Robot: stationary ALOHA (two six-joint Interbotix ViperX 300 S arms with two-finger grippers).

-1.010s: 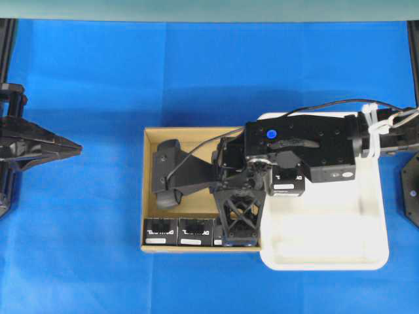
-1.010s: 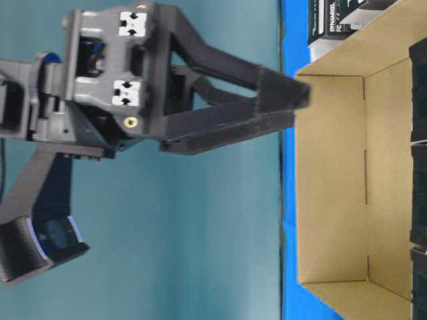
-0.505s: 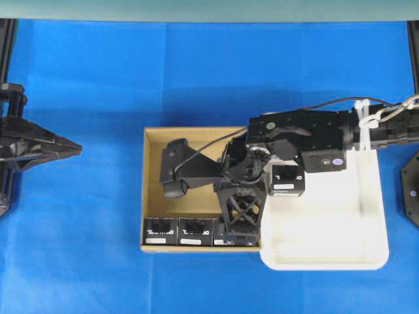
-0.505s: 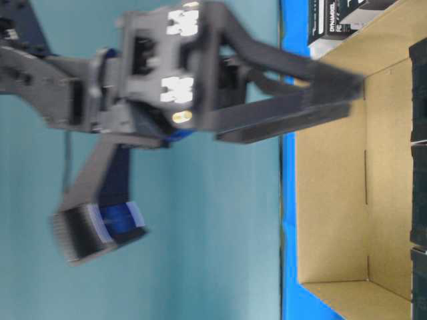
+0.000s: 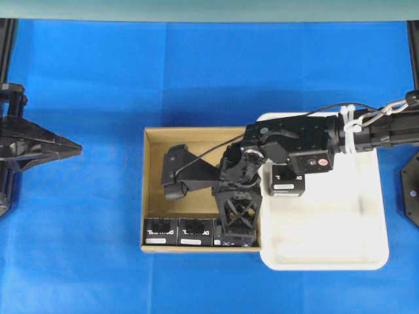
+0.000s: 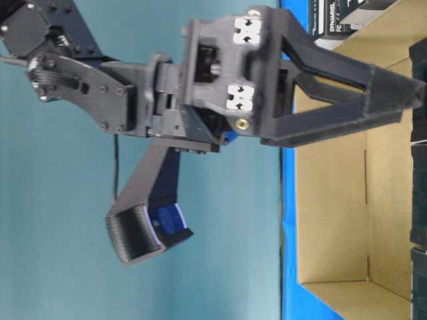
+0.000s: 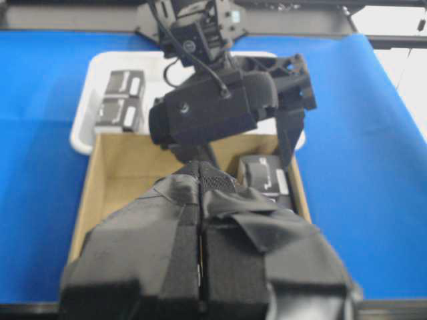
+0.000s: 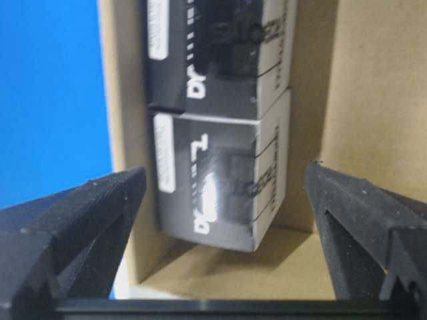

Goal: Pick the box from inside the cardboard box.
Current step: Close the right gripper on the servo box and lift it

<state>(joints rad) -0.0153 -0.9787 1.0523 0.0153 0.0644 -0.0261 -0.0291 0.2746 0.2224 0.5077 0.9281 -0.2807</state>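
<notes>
The brown cardboard box point(image 5: 190, 140) lies mid-table, with black boxes lined up along its near wall point(image 5: 160, 231) point(image 5: 195, 231). My right gripper point(image 5: 237, 224) hangs over the row's right end, covering most of a third box. In the right wrist view it point(image 8: 225, 172) is open, one finger on each side of a black box point(image 8: 213, 193) with white lettering, and touches nothing. A second box point(image 8: 213, 53) lies just beyond it. My left gripper point(image 5: 73, 149) stays at the far left, shut and holding nothing point(image 7: 200, 170).
A white tray point(image 5: 327, 235) adjoins the cardboard box on the right and holds a black box point(image 5: 288, 186). The right arm crosses over the tray. Blue cloth covers the table. The cardboard wall point(image 8: 123, 133) runs close beside one right finger.
The right gripper has come down toward the cardboard box, staying open, and the arm has shifted a little left. The left arm has not moved.
</notes>
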